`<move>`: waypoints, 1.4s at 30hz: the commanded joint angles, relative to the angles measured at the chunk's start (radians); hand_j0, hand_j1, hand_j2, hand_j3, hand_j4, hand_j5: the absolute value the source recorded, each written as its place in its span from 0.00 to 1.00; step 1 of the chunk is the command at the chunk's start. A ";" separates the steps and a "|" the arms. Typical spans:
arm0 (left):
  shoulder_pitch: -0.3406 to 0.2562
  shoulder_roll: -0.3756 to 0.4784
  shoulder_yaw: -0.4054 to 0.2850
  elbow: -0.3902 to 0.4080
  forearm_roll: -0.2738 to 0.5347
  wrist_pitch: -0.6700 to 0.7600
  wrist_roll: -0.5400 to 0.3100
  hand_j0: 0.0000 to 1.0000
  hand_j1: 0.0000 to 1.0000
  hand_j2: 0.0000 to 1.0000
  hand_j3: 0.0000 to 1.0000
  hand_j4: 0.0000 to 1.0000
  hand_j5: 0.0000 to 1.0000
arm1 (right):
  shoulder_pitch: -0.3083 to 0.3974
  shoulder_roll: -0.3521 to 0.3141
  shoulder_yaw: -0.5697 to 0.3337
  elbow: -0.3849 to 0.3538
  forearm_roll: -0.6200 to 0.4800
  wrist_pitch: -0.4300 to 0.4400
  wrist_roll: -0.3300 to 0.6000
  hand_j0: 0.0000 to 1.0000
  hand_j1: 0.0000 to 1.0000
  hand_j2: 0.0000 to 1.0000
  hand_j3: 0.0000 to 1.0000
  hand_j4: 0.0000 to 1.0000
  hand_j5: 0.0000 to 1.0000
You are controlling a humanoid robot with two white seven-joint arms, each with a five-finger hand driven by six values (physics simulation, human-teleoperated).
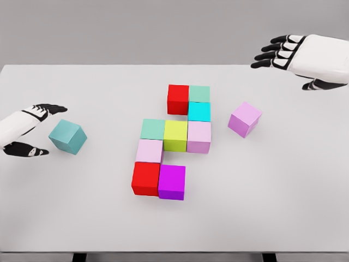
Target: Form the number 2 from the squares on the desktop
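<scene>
STEP: partial 2 of nine cubes point(170, 136) mid-table | left hand point(34, 128) spread, flanking teal cube point(67, 136), no grip | right hand point(292, 54) relaxed, empty | lilac cube point(245, 118) loose | NEXT: likely close on teal cube, carry to figure

This is a bare simulated test bench, not a lived-in room. A plain pale grey table point(65, 218) fills most of the view against a flat, featureless grey backdrop point(136, 27). Only flat-shaded coloured cubes point(173, 136) sit on it, and two dark table legs point(79, 256) show at the near edge.
</scene>
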 commanded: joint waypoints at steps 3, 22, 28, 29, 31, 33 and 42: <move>0.000 0.004 0.012 -0.002 0.002 0.001 -0.001 1.00 1.00 1.00 1.00 1.00 1.00 | 0.003 -0.003 0.021 0.000 -0.009 0.003 -0.001 1.00 1.00 1.00 1.00 1.00 1.00; -0.169 0.198 -0.136 -0.295 0.060 0.534 -0.345 1.00 1.00 1.00 1.00 1.00 1.00 | -0.064 0.143 0.252 0.138 0.209 0.003 -0.001 1.00 1.00 1.00 1.00 1.00 1.00; -0.218 0.196 -0.209 -0.287 0.032 0.534 -0.345 1.00 1.00 1.00 1.00 1.00 1.00 | -0.083 0.204 0.311 0.238 0.269 0.003 -0.001 1.00 1.00 1.00 1.00 1.00 1.00; -0.236 0.195 -0.232 -0.287 0.020 0.534 -0.345 1.00 1.00 1.00 1.00 1.00 1.00 | -0.084 0.210 0.320 0.249 0.270 0.003 -0.001 1.00 1.00 1.00 1.00 1.00 1.00; -0.255 0.190 -0.252 -0.287 0.017 0.540 -0.345 0.98 0.98 0.98 0.98 0.98 0.98 | -0.089 0.212 0.326 0.264 0.272 0.003 -0.001 1.00 1.00 1.00 1.00 1.00 1.00; -0.270 0.178 -0.274 -0.287 -0.017 0.546 -0.345 0.97 0.97 0.97 0.97 0.97 0.97 | -0.092 0.229 0.326 0.298 0.275 0.003 -0.001 1.00 1.00 1.00 1.00 1.00 1.00; -0.327 0.080 -0.363 -0.228 -0.110 0.548 -0.345 0.98 0.98 0.98 0.98 0.98 0.98 | -0.113 0.304 0.338 0.385 0.339 0.003 -0.001 1.00 1.00 1.00 1.00 1.00 1.00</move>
